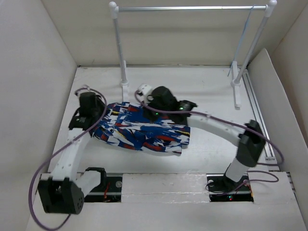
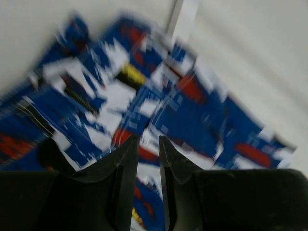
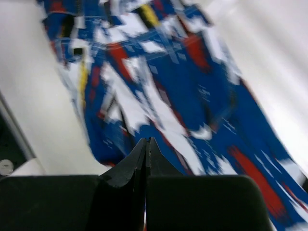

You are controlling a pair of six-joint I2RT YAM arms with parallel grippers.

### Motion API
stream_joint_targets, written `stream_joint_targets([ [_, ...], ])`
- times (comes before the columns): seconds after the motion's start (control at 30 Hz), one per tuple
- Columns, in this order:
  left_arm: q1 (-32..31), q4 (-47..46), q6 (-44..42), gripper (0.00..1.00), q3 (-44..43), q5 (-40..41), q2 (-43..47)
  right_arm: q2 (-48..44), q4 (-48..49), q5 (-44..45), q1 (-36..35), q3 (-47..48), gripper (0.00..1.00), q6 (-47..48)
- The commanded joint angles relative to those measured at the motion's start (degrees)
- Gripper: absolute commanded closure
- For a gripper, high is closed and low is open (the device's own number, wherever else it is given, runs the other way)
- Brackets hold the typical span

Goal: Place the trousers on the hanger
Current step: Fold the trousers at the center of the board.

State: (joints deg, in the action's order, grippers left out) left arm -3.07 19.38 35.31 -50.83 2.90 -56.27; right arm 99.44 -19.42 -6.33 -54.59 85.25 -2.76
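The trousers (image 1: 144,131) lie folded flat in the middle of the table, bright blue with white, red and black streaks. My left gripper (image 1: 102,115) is at their left end; in the left wrist view (image 2: 148,139) its jaws stand a narrow gap apart well above the cloth (image 2: 192,106), with nothing seen held. My right gripper (image 1: 150,111) is over their far edge; in the right wrist view (image 3: 147,140) its jaws are pressed together above the cloth (image 3: 192,96). The hanger (image 1: 244,36) shows only as a thin pale wire hanging edge-on from the rail's right end.
A metal rail rack with white posts (image 1: 119,45) stands at the back, its feet on the table behind the trousers. White walls (image 1: 33,86) close in the left, right and back. Purple cables (image 1: 216,120) run along both arms.
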Motion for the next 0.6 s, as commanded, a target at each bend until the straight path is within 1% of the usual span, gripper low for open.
stream_joint_targets([
  [0.0,-5.53,-6.27,1.08,0.79,6.08,-10.28,-4.1,-10.37,3.69,0.88,3.6,-15.04,1.0,0.92],
  [0.07,-9.21,-9.86,0.73,0.79,7.23,-11.24,-8.4,-13.47,3.24,1.4,6.06,-21.33,1.0,1.09],
  [0.1,-9.76,-10.06,0.29,0.79,7.06,-11.16,-9.9,-15.57,3.68,1.75,6.68,-26.58,1.0,1.09],
  [0.17,-9.76,-9.36,0.46,0.81,6.44,-9.68,-14.82,-16.73,4.56,2.2,7.82,-30.56,1.0,0.75],
  [0.2,-8.54,-9.44,0.64,0.84,6.79,-8.79,-16.05,-16.91,5.09,2.81,8.35,-32.24,1.0,0.74],
  [0.23,-7.4,-9.53,0.81,0.89,8.45,-8.18,-18.24,-16.91,6.66,3.6,8.36,-35.21,1.0,0.74],
  [0.27,-5.91,-10.23,0.9,0.92,9.6,-7.56,-19.22,-16.47,7.11,4.39,8.36,-36.37,1.0,0.57],
  [0.3,-2.85,-10.5,1.08,0.94,11.0,-7.21,-19.92,-15.86,7.9,4.39,8.88,-37.6,1.0,0.39],
  [0.33,-1.34,-10.93,1.6,1.0,13.45,-7.12,-20.89,-14.55,8.52,4.13,8.88,-39.18,1.0,0.04],
  [0.43,3.49,-10.59,3.88,1.0,15.49,-7.64,-19.94,-14.45,8.35,5.17,6.79,-40.95,1.0,-1.19],
  [0.47,3.51,-9.02,5.37,1.0,15.24,-5.03,-16.36,-16.45,6.95,5.97,5.47,-42.09,1.0,-2.06],
  [0.5,3.51,-7.87,6.51,1.0,14.88,-3.53,-15.2,-17.69,5.9,5.98,5.46,-42.71,1.0,-2.24],
  [0.57,3.51,-7.51,7.31,1.0,14.09,-3.51,-12.56,-18.4,5.19,5.98,5.46,-42.89,1.0,-2.16],
])
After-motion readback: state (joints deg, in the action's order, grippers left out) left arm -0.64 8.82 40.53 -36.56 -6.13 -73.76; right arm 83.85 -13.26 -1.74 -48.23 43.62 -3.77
